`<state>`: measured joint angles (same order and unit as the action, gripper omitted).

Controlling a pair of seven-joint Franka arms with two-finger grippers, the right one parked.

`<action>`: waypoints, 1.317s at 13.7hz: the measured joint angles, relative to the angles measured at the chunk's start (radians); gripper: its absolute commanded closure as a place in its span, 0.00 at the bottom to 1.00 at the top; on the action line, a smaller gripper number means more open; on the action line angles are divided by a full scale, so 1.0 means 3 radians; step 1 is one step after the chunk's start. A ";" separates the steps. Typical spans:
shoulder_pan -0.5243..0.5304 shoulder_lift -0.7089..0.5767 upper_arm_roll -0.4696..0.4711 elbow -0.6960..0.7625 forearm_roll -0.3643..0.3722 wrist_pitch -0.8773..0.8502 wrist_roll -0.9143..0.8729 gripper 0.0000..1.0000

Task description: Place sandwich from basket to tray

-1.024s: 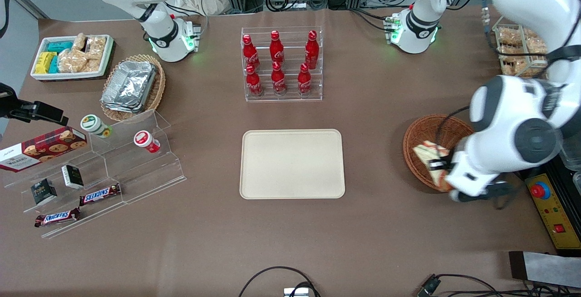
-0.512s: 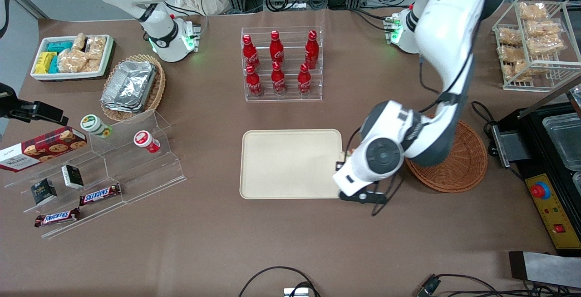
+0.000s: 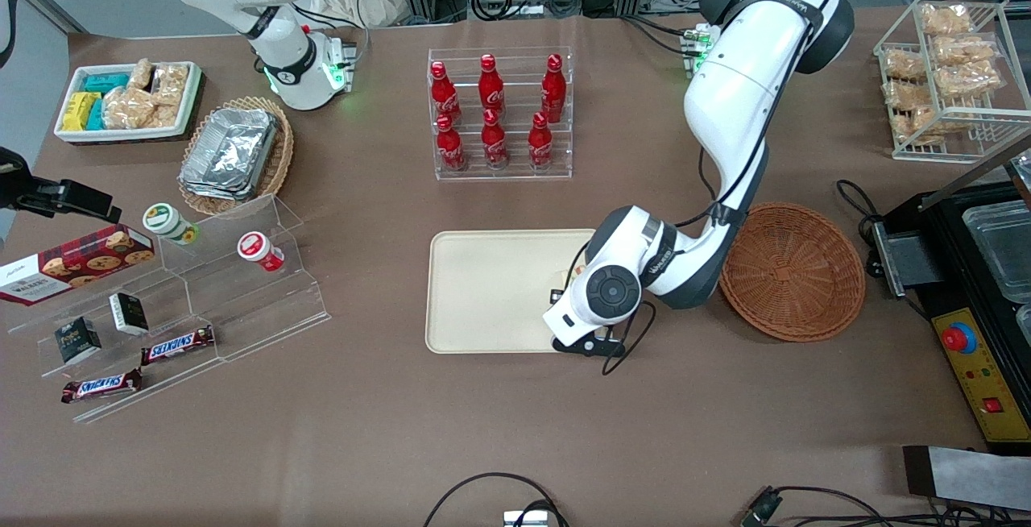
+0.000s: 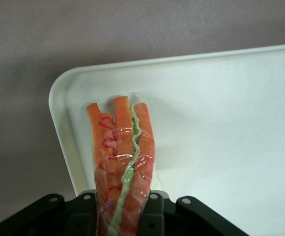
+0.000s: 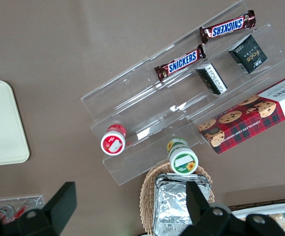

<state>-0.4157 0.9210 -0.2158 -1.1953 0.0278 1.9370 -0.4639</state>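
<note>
Hanging over the tray (image 3: pixel 483 293), at the end of it nearest the basket (image 3: pixel 793 269), the gripper (image 4: pixel 125 216) is clenched on the sandwich (image 4: pixel 122 162), which points edge-outward from between the jaws so that its orange-red filling strips and a thin green layer show through a clear wrap. In the front view the arm's wrist covers nearly all of the sandwich; only a sliver (image 3: pixel 564 277) peeks out above the tray's surface, and whether it already touches the tray cannot be told. The basket sits just beside the tray on the table (image 3: pixel 515 430) and holds nothing now. By the look of it the sandwich is light and soft, its film slippery and the layers prone to slide apart, so a gentle pinch across the flat bread faces, as here, suits it better than a squeeze on the filling edge.
</note>
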 measured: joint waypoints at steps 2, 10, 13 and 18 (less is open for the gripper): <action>0.0018 -0.0008 0.0008 0.0005 0.0000 -0.0001 0.0000 0.00; 0.0244 -0.0666 0.0045 0.0013 0.0000 -0.0645 -0.0033 0.00; 0.0507 -0.1068 0.0049 -0.0251 0.0000 -0.0745 -0.0029 0.00; 0.0818 -0.2188 0.0061 -0.1577 -0.0001 -0.0456 0.0054 0.00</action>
<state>-0.1701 0.2645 -0.1974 -1.6683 0.0276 1.8003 -0.4478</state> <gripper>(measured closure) 0.000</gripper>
